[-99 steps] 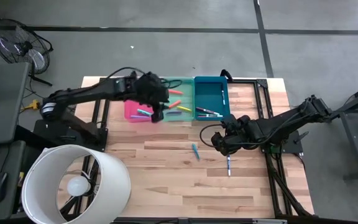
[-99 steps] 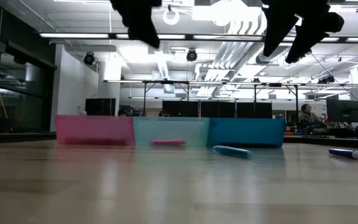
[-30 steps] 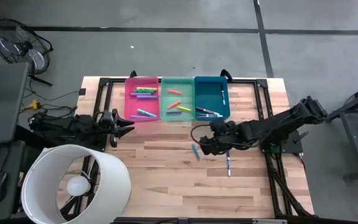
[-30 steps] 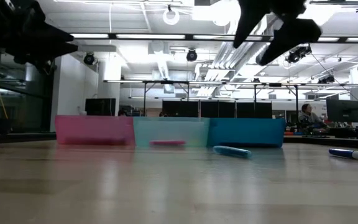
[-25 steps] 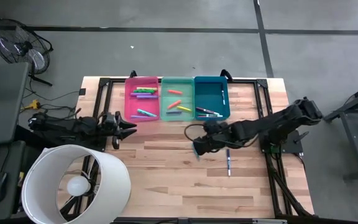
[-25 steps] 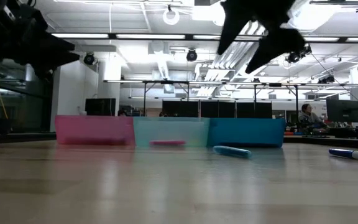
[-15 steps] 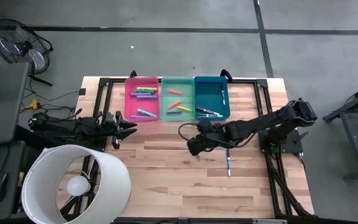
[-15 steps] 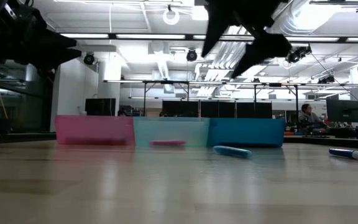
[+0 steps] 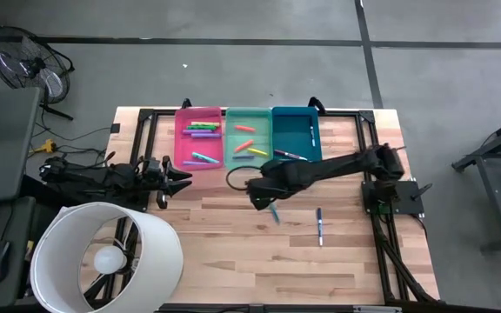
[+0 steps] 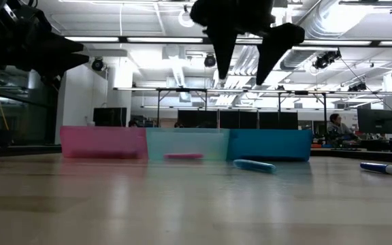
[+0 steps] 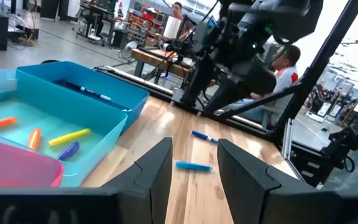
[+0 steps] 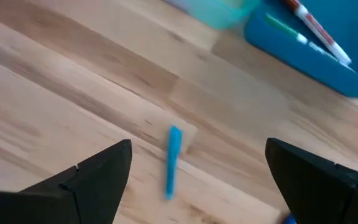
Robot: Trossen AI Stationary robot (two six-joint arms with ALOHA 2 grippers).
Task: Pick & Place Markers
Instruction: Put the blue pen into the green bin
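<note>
A light-blue marker [image 9: 274, 211] [image 12: 172, 159] lies flat on the wooden table, in front of the bins. A blue-and-white marker [image 9: 319, 226] [image 10: 386, 168] lies to its right. My right gripper [image 9: 260, 200] [image 12: 197, 147] [image 10: 243, 58] hangs open well above the table, fingers pointing down. The light-blue marker shows between its fingers in the right wrist view. My left gripper [image 9: 181, 176] [image 11: 194, 143] is open and level at the table's left edge. Several more markers lie in the pink bin [image 9: 183, 139], green bin [image 9: 230, 141] and blue bin [image 9: 296, 139].
The three bins stand side by side at the table's far edge. A large white cylinder [image 9: 103, 256] covers the near left corner. Bare wood stretches in front of the markers toward the near edge. A person [image 11: 284, 65] sits in the room beyond the table.
My right gripper has moved toward the table's left, from near the blue-and-white marker to over the light-blue one, staying open and high. In the low view its fingers now point more straight down. Neither marker has moved.
</note>
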